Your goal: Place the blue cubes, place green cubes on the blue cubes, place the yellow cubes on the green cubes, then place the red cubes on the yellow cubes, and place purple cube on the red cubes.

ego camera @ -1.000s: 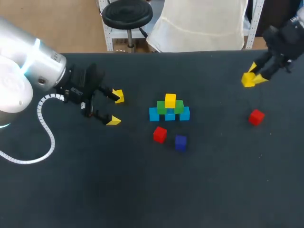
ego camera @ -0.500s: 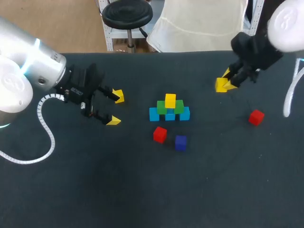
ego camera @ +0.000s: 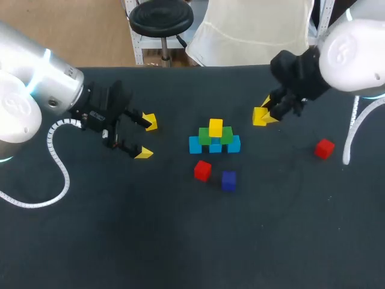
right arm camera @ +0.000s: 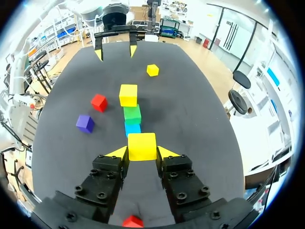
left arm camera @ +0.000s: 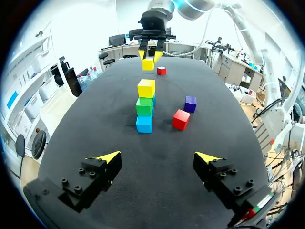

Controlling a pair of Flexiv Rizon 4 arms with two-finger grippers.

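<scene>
Cubes stand in a small pyramid (ego camera: 215,138) at the middle of the dark surface (ego camera: 180,241). Three blue cubes (ego camera: 215,146) make the bottom row, two green cubes (ego camera: 204,136) sit on them, and the top yellow cube (ego camera: 215,127) crowns the pile. From the left wrist view the pile reads as one column, blue under green under yellow.

Over on the right, the right arm (ego camera: 352,51) comes in with its right hand (ego camera: 263,114) closed tight on the held yellow cube (ego camera: 260,116). One fingertip presses each side of it, as the right wrist view shows plainly. That cube is to the right of the pyramid, apart from it and touching none of its cubes.

On the near side of the pyramid lie the near red cube (ego camera: 203,170) and the purple cube (ego camera: 228,180), close to each other but not touching. The far red cube (ego camera: 325,148) sits alone, well out to the right. In the right wrist view it peeks out from under the right hand.

The left hand (ego camera: 146,138) is to the left of the pyramid, well apart from it. Its fingers are spread wide with nothing between them, pointing toward the pile. In the right wrist view a loose yellow cube (right arm camera: 152,70) lies on the surface just beside the left hand.
</scene>
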